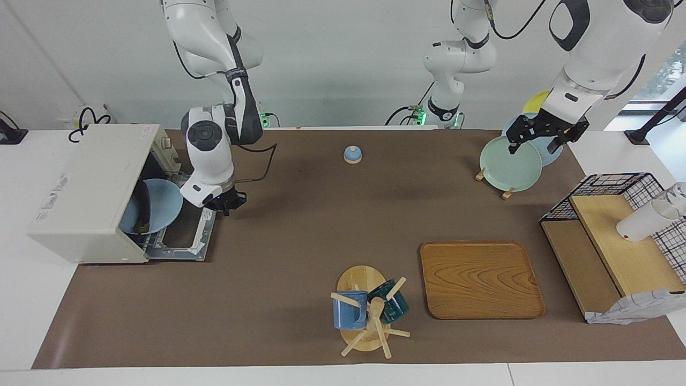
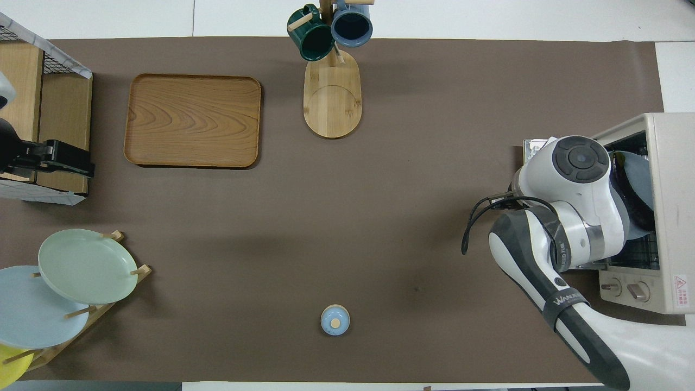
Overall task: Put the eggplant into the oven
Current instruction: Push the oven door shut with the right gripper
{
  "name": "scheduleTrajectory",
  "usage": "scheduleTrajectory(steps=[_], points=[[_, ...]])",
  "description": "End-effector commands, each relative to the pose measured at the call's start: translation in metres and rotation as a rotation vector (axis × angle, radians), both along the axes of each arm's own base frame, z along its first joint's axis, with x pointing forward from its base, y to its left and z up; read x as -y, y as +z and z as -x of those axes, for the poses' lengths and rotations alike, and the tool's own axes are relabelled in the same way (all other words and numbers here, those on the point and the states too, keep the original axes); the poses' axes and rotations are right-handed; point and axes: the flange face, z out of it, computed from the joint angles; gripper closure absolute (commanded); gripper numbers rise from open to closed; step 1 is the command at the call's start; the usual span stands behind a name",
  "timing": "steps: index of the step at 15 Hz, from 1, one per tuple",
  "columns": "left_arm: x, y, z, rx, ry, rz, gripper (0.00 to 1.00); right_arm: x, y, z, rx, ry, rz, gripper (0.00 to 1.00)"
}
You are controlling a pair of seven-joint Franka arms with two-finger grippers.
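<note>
The off-white oven [image 1: 91, 187] stands at the right arm's end of the table with its door [image 1: 182, 241] folded down flat. A pale blue plate [image 1: 161, 206] sits on the rack inside, its rim sticking out over the door. The dark eggplant [image 1: 143, 206] lies on that plate, inside the oven mouth. It also shows in the overhead view [image 2: 632, 201] in the oven [image 2: 670, 217]. My right gripper [image 1: 228, 203] hangs low over the door's edge, beside the plate and apart from it; in the overhead view the arm hides it. My left gripper [image 1: 536, 142] is open and empty, raised near the plate rack.
A green plate [image 1: 509, 163] leans in the rack at the left arm's end. A wire shelf [image 1: 616, 241] with a white cup [image 1: 643, 220] stands beside it. A wooden tray [image 1: 479, 279] and a mug tree [image 1: 370, 311] stand farther out. A small blue bell [image 1: 352, 154] sits near the robots.
</note>
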Motion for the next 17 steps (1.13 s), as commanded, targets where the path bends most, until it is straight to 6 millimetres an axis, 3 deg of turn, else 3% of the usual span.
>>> scheduleTrajectory(steps=[1,17], points=[[-0.001,0.004,0.003,-0.009,0.006,0.005,0.0,0.003,-0.002,0.001,0.008,-0.007,-0.002,1.0],[-0.001,0.004,0.003,-0.009,0.006,0.005,0.0,0.021,-0.009,0.011,-0.019,0.15,0.152,1.0]])
